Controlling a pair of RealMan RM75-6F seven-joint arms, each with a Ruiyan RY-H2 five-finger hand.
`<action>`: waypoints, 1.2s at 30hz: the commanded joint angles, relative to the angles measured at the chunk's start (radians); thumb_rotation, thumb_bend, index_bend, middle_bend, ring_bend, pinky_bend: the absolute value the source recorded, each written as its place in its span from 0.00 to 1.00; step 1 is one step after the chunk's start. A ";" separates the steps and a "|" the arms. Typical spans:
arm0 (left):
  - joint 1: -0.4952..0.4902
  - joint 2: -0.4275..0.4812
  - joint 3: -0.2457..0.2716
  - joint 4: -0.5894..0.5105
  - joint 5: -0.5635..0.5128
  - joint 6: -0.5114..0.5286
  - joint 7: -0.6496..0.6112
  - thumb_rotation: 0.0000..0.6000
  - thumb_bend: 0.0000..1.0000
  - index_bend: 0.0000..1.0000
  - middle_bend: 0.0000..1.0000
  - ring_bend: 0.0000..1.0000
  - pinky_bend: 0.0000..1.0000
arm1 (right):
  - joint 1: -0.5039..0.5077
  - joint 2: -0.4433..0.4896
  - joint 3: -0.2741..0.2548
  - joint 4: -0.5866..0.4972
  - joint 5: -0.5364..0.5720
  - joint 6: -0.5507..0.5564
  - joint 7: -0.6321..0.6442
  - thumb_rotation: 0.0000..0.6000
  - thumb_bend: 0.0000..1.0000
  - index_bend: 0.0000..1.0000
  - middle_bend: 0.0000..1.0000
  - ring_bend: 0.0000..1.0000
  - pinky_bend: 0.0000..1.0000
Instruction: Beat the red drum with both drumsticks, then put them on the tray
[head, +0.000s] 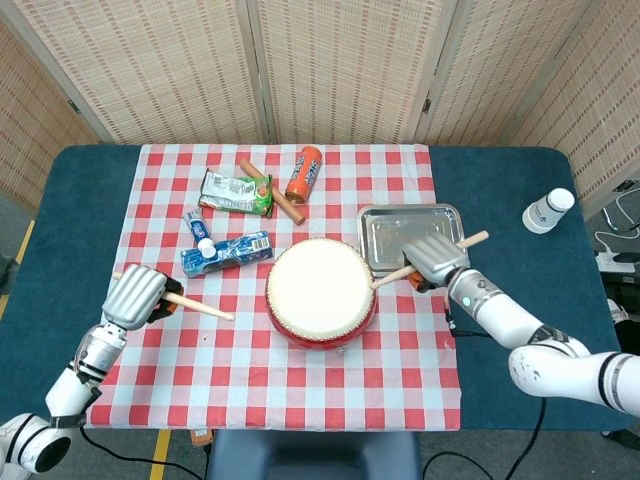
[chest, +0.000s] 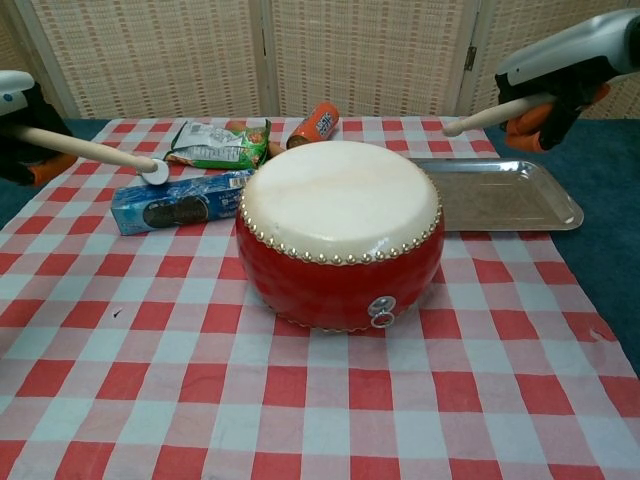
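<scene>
Both sticks raised, beating not begun: left hand (head: 133, 297) grips left stick (head: 200, 308), right hand (head: 433, 258) grips right stick (chest: 487, 116), flanking centre-frame drum (head: 320, 290). Next I bring tips down onto skin.

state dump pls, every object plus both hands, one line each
red drum: upright on the checked cloth, skin up, neither stick touching it.
left drumstick: held, tip toward the drum.
right drumstick: held, raised, tip toward the drum.
left hand: grips its stick.
right hand: grips its stick, over the tray's near edge.
tray: flat, nothing lying in it.
cookie box: lying flat.
orange can: on its side.
white bottle: on the blue table, capped.
</scene>
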 joint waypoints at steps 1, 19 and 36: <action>-0.053 -0.007 -0.042 -0.043 -0.074 -0.064 0.081 1.00 0.81 1.00 1.00 1.00 1.00 | 0.084 -0.065 -0.044 0.038 0.104 0.028 -0.102 1.00 0.59 1.00 1.00 1.00 1.00; -0.209 -0.084 -0.111 -0.142 -0.422 -0.174 0.377 1.00 0.81 1.00 1.00 1.00 1.00 | 0.329 -0.218 -0.122 0.170 0.420 -0.002 -0.201 1.00 0.79 1.00 1.00 1.00 1.00; -0.361 -0.253 -0.076 -0.060 -0.648 -0.121 0.721 1.00 0.81 1.00 1.00 1.00 1.00 | 0.414 -0.199 -0.174 0.145 0.488 0.015 -0.219 1.00 0.81 1.00 1.00 1.00 1.00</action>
